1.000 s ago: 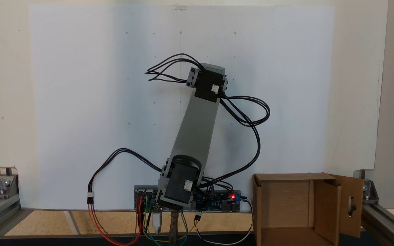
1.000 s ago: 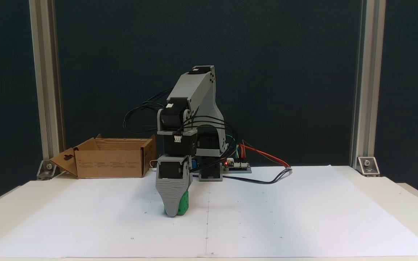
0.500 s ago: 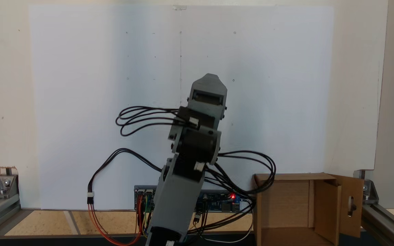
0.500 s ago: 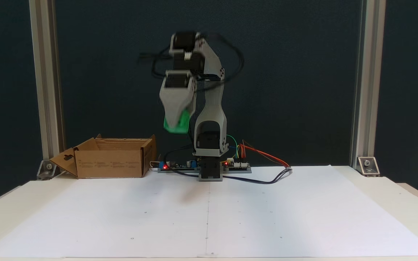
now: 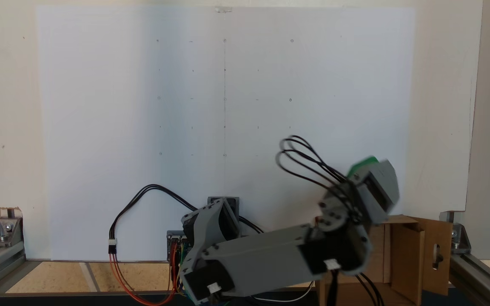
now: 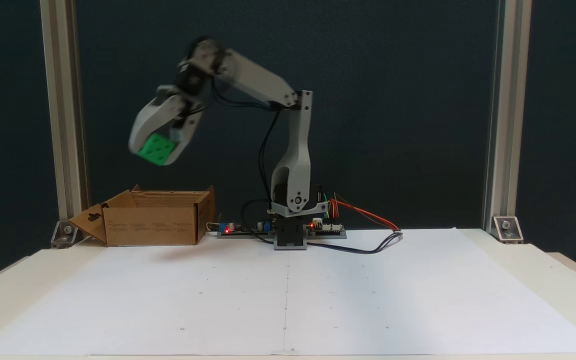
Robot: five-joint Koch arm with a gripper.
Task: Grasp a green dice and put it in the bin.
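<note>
Both fixed views show the green dice (image 6: 156,149) gripped in the claw (image 6: 159,150), raised well above the tabletop (image 6: 418,300). It is held in front of the cardboard bin (image 6: 150,225).

A white paper sheet (image 6: 418,290) covers most of a pale table (image 6: 568,280), marked with small dots and a thin centre line. Behind it stands a dark blue panel (image 6: 408,100) framed by 2 aluminium posts (image 6: 498,115), with corner brackets (image 6: 505,227) at their feet. Light is even and soft, brighter at the right edge in a fixed view.
</note>
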